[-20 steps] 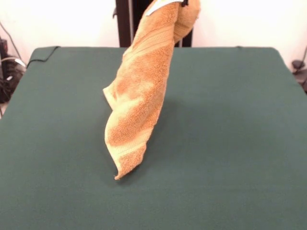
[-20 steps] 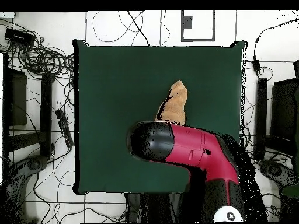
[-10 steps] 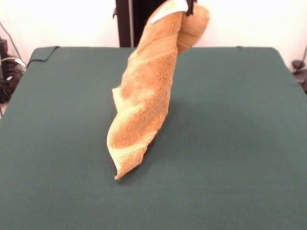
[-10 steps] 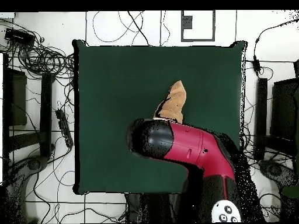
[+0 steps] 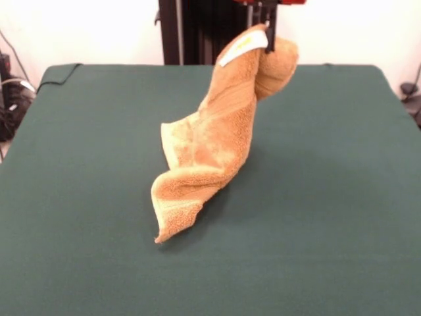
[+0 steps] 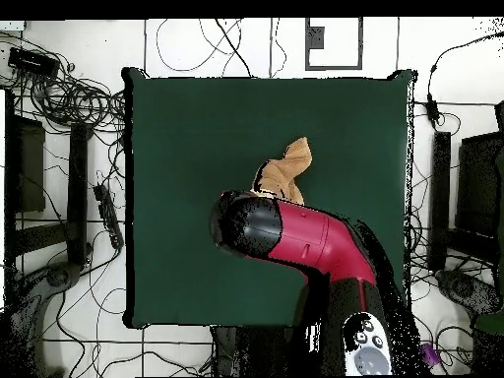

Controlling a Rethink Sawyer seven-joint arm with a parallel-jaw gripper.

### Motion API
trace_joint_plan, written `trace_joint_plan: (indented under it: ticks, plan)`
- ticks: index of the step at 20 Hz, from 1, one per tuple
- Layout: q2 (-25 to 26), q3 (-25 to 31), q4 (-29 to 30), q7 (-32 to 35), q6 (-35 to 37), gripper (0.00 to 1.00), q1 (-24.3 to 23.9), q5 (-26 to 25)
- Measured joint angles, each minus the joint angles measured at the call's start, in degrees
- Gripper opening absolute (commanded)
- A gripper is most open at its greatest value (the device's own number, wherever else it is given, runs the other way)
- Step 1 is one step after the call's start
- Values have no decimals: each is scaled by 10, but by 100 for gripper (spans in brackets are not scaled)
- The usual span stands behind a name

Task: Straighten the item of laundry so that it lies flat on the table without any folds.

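Note:
The orange-tan terry towel (image 5: 210, 151) hangs bunched from its top corner, with its lower part crumpled on the dark green table (image 5: 329, 197). Its small white label (image 5: 243, 47) shows near the top. My gripper (image 5: 266, 20) is shut on the towel's top corner above the centre of the table. In the overhead view the red and black arm (image 6: 295, 231) covers the gripper, and only the towel's far end (image 6: 287, 167) shows beyond it.
The black pedestal (image 5: 197, 29) stands behind the table's far edge. Cables (image 6: 59, 89) and dark equipment lie on the floor around the table.
The gripper has come down and moved right in the front view with the towel. The towel's lower part now lies folded on the table instead of hanging straight.

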Motion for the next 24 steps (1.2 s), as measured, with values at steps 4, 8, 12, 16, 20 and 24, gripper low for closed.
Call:
trace_joint_plan:
  ticks: [4,8,12,16,20,24]
  plan:
    - [13,-1,1,0,-8,0,10,6]
    - [17,-1,5,0,-8,0,17,11]
    - [16,-1,11,0,-8,0,22,18]
    - [16,-3,16,1,-8,0,36,31]
    - [16,-6,18,7,-8,0,61,44]
    - [16,-6,22,7,-8,0,80,57]
